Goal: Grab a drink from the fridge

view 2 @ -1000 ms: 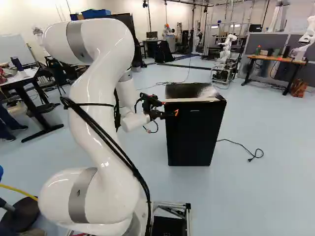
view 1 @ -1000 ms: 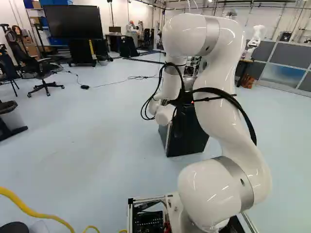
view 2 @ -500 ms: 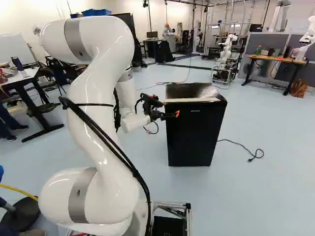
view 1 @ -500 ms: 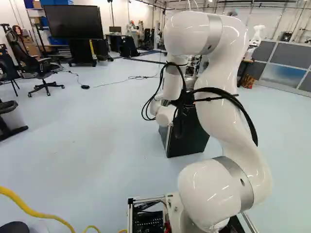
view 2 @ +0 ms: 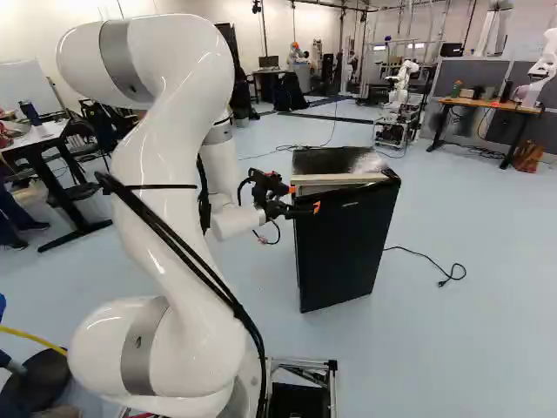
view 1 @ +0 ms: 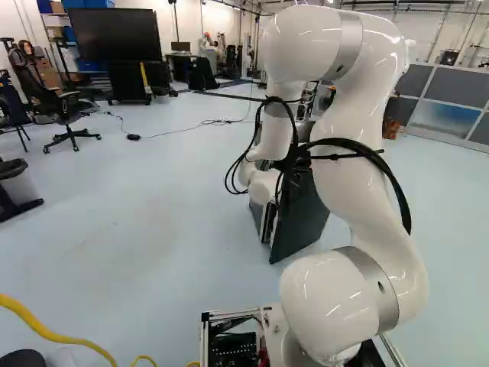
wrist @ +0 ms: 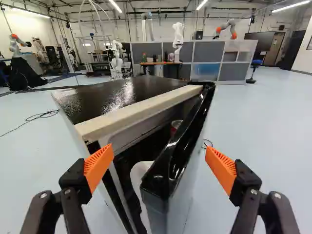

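At door [view 2: 344, 252] edge, claw [view 2: 315, 207] spread; fridge [wrist: 117, 97] upright, long axis vertical, door angled toward arm [view 2: 170, 209].

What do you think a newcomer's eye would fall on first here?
Probably the big white arm, arching right of the middle in the left base view. Next, the black fridge ahead, its door ajar, and the orange pads of the open jaws, one on either side of the door in the wrist view.

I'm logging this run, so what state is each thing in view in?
Fridge, upright on the floor
Fridge door, partly open
Hand, open, with the door between its fingers
Red item, probably a can, inside, partly hidden
Cord, end loose on the floor
Big screen, dark
Ceiling lights, on
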Controlling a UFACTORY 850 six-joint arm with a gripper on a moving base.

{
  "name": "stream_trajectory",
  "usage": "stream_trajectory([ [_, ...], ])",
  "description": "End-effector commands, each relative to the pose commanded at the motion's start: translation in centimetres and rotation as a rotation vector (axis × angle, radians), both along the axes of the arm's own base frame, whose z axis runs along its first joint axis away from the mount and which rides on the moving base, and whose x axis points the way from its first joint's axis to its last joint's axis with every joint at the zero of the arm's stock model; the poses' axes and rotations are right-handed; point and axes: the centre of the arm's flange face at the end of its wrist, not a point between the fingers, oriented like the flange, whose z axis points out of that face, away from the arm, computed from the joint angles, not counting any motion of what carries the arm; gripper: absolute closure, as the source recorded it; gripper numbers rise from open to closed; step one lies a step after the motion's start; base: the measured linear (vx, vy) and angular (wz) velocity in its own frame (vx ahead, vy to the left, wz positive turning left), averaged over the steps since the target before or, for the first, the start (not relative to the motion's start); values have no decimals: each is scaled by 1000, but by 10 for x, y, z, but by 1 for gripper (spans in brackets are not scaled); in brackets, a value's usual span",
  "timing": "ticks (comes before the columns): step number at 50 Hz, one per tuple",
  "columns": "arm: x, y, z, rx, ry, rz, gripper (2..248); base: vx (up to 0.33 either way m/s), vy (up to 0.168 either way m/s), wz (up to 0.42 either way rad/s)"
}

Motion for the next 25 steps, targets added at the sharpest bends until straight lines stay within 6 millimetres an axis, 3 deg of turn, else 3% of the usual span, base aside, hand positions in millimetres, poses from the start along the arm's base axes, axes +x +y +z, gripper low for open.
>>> stream_trajectory([
  [25,-45,-18,5,-3,40,-64,3,0,0,0],
])
